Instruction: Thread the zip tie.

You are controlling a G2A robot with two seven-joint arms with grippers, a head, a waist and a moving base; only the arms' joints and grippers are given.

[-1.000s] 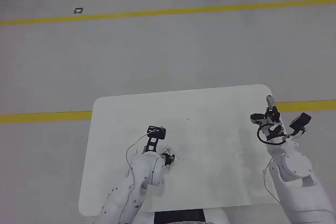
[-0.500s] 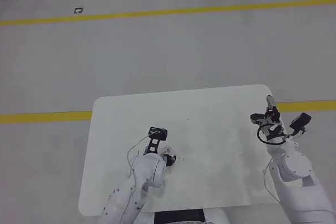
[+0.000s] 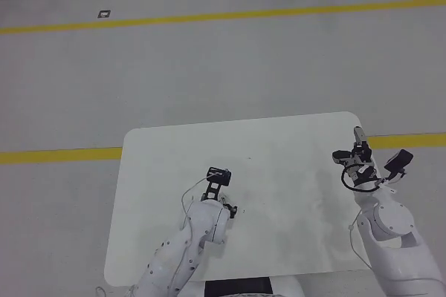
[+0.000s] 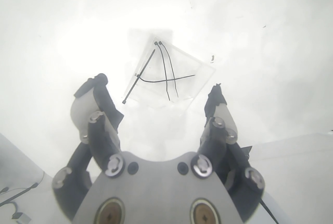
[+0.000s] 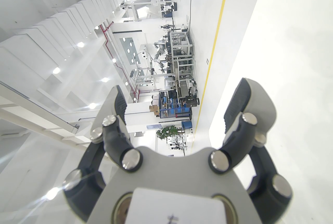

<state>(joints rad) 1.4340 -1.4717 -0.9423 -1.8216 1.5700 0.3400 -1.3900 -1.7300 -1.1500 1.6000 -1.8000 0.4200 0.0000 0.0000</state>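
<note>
White counter (image 3: 282,148) | thin black zip ties (image 4: 165,80) in clear square tray (image 4: 193,70) ahead of open left pincer (image 4: 156,83) | right pincer (image 5: 180,87) open, well apart.

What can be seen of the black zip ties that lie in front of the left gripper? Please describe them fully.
Four black zip ties, plastic by the look, each a thin strap with a small square head. They lie loose and flat in a shallow clear tray on the white table. Two run almost side by side, a third crosses both, and a fourth slants along one side with one end past the rim. None is threaded into a loop. The open left gripper touches none of them.
</note>
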